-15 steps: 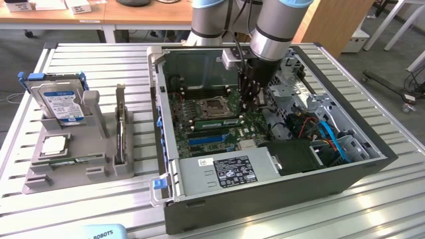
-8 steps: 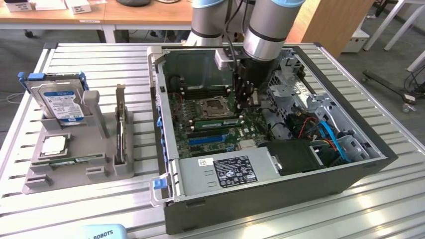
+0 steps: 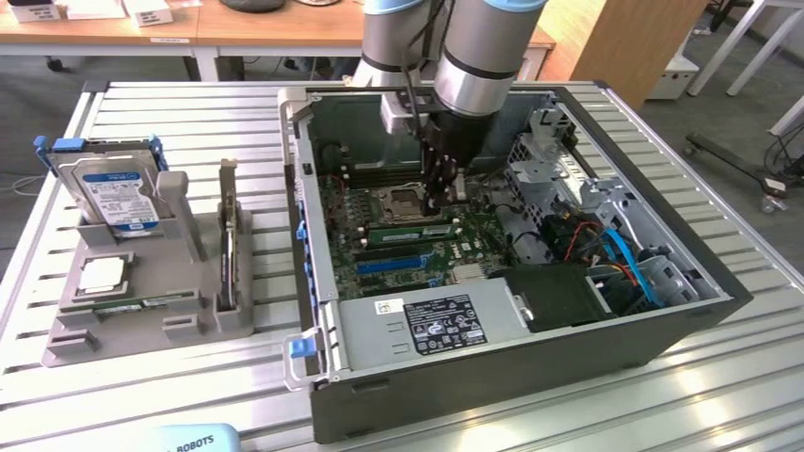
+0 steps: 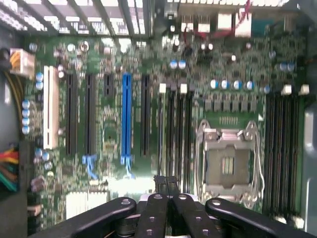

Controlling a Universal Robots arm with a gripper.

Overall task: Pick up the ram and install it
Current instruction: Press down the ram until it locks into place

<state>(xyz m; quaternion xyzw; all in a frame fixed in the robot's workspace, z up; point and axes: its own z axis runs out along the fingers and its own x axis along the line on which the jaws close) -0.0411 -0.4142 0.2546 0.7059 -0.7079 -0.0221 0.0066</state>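
My gripper (image 4: pixel 166 191), fingers pressed together, hung over the ram (image 3: pixel 415 229) seated beside the processor socket (image 3: pixel 399 200); off-centre pressure risked incomplete seating.

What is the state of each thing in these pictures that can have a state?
Computer case: open, side panel off.
CPU socket: empty.
Gripper: shut, low over the motherboard.
Ram: in the case beside the socket; seated or not, cannot tell.
Hard drive: upright in the grey holder.
Expansion card: upright in the holder.
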